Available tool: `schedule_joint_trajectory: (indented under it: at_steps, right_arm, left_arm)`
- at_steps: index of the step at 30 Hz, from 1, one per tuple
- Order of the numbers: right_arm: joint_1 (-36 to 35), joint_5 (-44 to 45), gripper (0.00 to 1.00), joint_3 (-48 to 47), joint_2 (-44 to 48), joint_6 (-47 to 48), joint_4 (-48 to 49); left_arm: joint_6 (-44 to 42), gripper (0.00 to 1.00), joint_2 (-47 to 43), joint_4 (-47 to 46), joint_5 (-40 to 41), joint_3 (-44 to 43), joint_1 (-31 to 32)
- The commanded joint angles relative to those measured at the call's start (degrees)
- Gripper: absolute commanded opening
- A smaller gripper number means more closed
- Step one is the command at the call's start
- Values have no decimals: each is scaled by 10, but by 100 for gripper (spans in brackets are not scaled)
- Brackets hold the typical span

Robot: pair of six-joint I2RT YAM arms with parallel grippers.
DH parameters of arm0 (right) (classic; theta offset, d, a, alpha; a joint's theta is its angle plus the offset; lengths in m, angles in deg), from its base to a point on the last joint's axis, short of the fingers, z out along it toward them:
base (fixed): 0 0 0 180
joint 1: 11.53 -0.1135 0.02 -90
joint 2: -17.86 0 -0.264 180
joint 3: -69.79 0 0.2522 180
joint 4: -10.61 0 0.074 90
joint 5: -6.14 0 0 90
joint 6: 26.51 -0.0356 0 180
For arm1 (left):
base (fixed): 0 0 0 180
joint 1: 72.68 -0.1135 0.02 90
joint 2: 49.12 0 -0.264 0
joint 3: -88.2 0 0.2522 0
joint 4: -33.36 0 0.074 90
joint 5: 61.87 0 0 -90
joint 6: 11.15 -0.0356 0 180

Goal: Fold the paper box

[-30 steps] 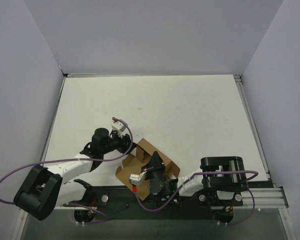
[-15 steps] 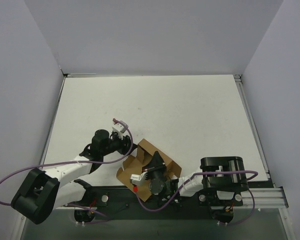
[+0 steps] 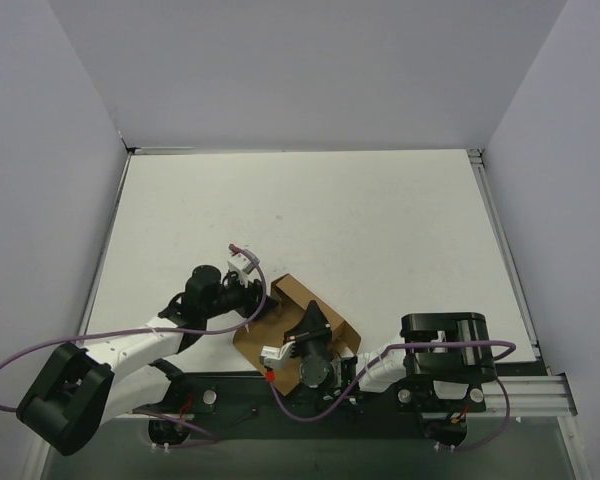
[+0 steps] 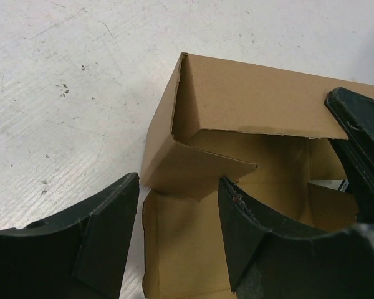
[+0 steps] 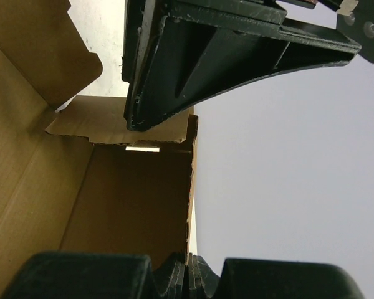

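The paper box [image 3: 288,296] is a brown cardboard piece, partly folded up, at the near edge of the table between both arms. In the left wrist view the paper box [image 4: 249,99] shows one upright wall and a corner flap bent inward. My left gripper [image 4: 177,180] is open and straddles that flap, one finger [image 4: 100,237] outside over the table and the other inside the box. From above, the left gripper [image 3: 263,305] is at the box's left side. My right gripper [image 5: 189,261] is shut on the thin edge of a side wall of the box [image 5: 131,199]; from above the right gripper [image 3: 309,318] sits over the box's middle.
The white table [image 3: 330,220] stretches away behind the box, closed in by pale walls on three sides. The right arm's base [image 3: 445,345] and a metal rail [image 3: 530,395] lie at the near right. Purple cables loop beside both arms.
My left gripper has moved right and nearer, in against the box's left side. The box's spread left flap has stayed about as it was. The right gripper has kept its hold.
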Motion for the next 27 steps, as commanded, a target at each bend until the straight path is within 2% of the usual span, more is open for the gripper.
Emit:
schedule_joint_trajectory:
  at_steps: [1,10,15,20,27]
  right_arm:
    - [0,5,0,-1,7,4,29]
    - [-2,1,0,1,14,-5,22]
    - [-3,-7,0,-1,27,-39,-38]
    - [-2,-9,0,-3,27,-48,-50]
    - [-1,-11,0,-6,33,-64,-72]
  left_arm:
    - [-5,63,16,-17,-10,-11,2]
    - [-46,63,77,-64,-25,-37,3]
    - [-58,65,99,-109,-39,-36,2]
    - [-61,65,124,-153,-63,-37,4]
    - [-64,58,146,-182,-72,-43,11]
